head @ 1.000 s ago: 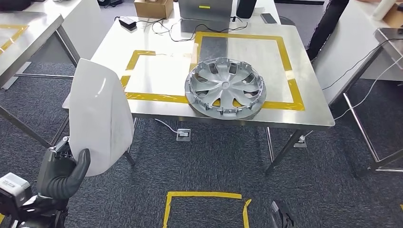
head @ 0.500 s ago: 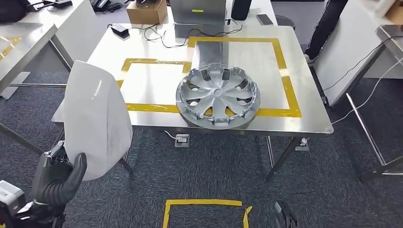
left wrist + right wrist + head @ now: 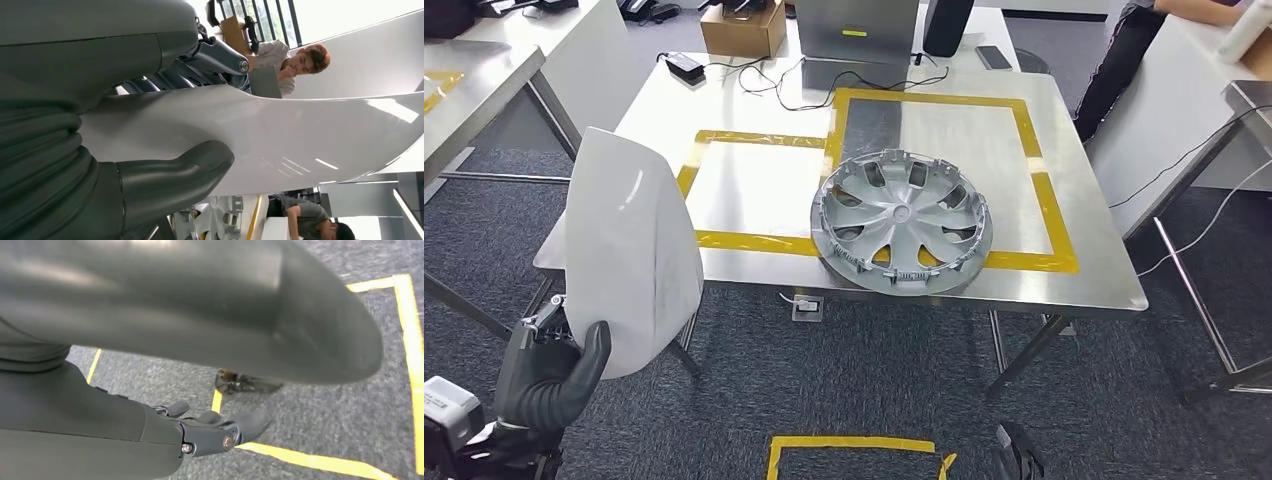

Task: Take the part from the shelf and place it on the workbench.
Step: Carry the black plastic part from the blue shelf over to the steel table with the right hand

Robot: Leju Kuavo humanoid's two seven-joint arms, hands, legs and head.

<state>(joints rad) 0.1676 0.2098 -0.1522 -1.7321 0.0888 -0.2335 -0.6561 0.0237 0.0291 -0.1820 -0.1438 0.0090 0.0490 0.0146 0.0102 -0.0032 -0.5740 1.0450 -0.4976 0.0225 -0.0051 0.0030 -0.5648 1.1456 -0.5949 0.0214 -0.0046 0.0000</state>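
Two robot hands show at the lower edge of the head view. On the left, the left hand point(image 3: 549, 370) grips a curved white panel point(image 3: 632, 262), the part, holding it upright in the air in front of the desk's point(image 3: 1084, 275) left corner, above grey carpet point(image 3: 864, 370). In the left wrist view its thick thumb point(image 3: 175, 172) presses one face of the panel while darker fingers point(image 3: 210, 55) close on the other. Low on the right, the right hand point(image 3: 210, 432) hangs over the carpet holding nothing, fingers loosely apart. On the steel desk, a silver wheel cover point(image 3: 902, 220) lies flat across yellow tape point(image 3: 754, 243).
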